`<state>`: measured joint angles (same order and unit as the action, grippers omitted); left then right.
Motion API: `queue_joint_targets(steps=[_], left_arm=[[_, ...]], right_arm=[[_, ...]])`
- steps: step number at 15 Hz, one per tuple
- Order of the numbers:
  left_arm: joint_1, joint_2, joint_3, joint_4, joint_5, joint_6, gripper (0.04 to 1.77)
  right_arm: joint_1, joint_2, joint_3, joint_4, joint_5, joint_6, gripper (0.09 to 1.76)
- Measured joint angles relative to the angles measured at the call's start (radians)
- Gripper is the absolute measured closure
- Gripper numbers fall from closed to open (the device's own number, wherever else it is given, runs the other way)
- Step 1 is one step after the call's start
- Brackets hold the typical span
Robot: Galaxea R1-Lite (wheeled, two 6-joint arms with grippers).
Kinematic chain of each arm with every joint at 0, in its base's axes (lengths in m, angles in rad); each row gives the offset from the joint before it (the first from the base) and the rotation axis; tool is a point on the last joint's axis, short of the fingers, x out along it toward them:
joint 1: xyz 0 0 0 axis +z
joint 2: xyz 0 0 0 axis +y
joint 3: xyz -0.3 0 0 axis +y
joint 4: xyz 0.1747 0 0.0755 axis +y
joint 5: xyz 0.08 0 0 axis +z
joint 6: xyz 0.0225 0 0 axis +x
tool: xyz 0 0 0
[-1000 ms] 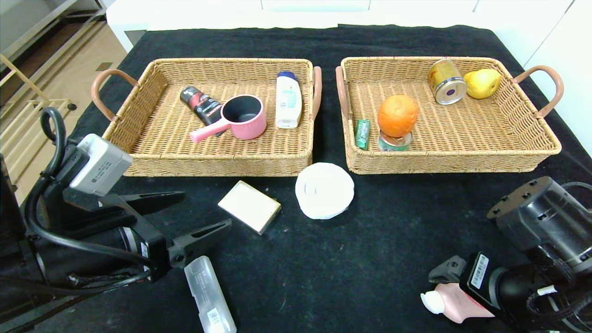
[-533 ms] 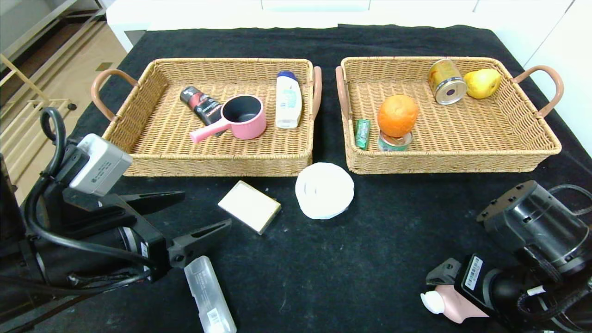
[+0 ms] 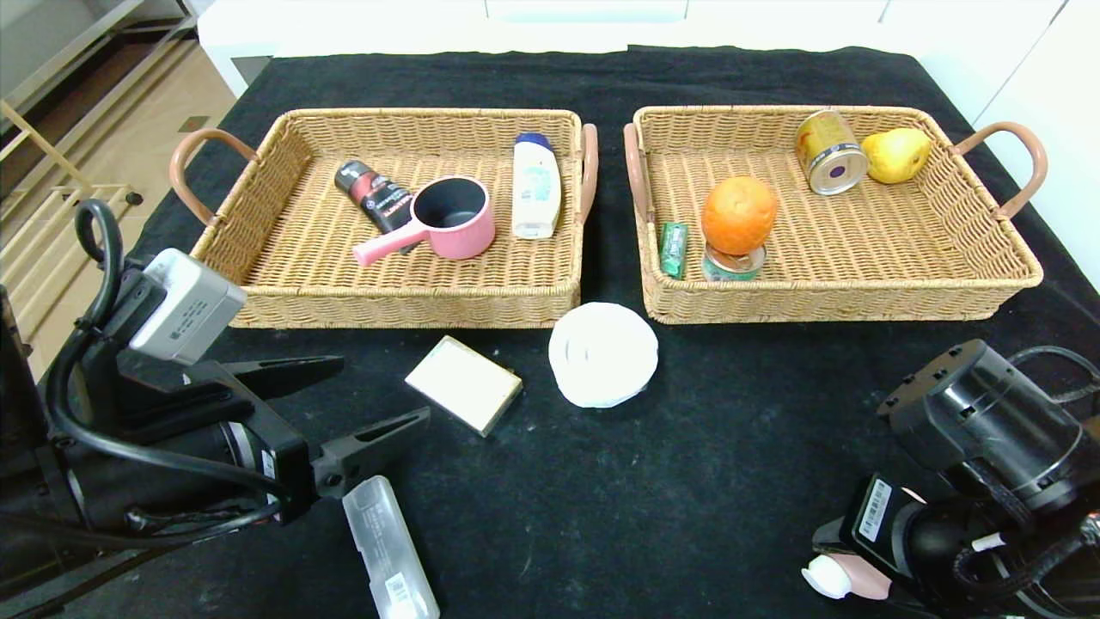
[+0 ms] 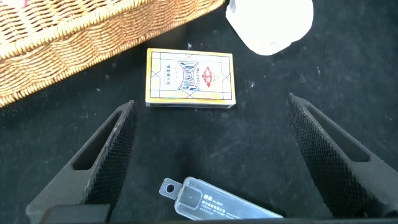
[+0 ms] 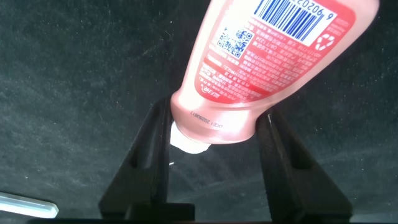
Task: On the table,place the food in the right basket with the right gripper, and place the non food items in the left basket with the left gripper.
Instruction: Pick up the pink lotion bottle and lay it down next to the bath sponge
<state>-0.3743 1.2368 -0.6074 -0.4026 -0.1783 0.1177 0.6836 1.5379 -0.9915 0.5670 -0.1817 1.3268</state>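
At the table's near right, my right gripper is shut on the pink bottle, a finger pressed against each side just behind its white cap. My left gripper hangs open at the near left, over the cloth. The translucent case lies just under it and the beige box just beyond its fingertips. The white tub sits in front of the gap between the baskets. The orange, small tin and green gum pack lie in the right basket.
The left basket holds a pink saucepan, a black tube and a white bottle. A gold can and a yellow pear lie at the back of the right basket.
My right gripper has closed onto the pink bottle, and the bottle has shifted a little toward the near right edge. The left arm has not moved.
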Motion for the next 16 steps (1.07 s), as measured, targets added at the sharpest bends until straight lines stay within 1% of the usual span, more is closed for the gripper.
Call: queue_joint_targets(steps=[4, 8, 11, 13, 16], left_arm=[[0.0, 0.0, 0.0, 0.0, 0.0, 0.0, 0.09], [0.0, 0.0, 0.0, 0.0, 0.0, 0.0, 0.09], [0.0, 0.001, 0.0, 0.0, 0.0, 0.0, 0.09], [0.0, 0.002, 0.0, 0.0, 0.0, 0.0, 0.09], [0.0, 0.009, 0.0, 0.0, 0.0, 0.0, 0.09]], right_arm=[[0.0, 0.006, 0.0, 0.0, 0.001, 0.0, 0.97], [0.0, 0.006, 0.0, 0.0, 0.023, -0.002, 0.97], [0.021, -0.011, -0.002, 0.002, 0.021, -0.009, 0.98], [0.042, -0.049, -0.013, 0.004, 0.021, -0.051, 0.98], [0.088, -0.117, -0.05, 0.004, 0.022, -0.163, 0.98]])
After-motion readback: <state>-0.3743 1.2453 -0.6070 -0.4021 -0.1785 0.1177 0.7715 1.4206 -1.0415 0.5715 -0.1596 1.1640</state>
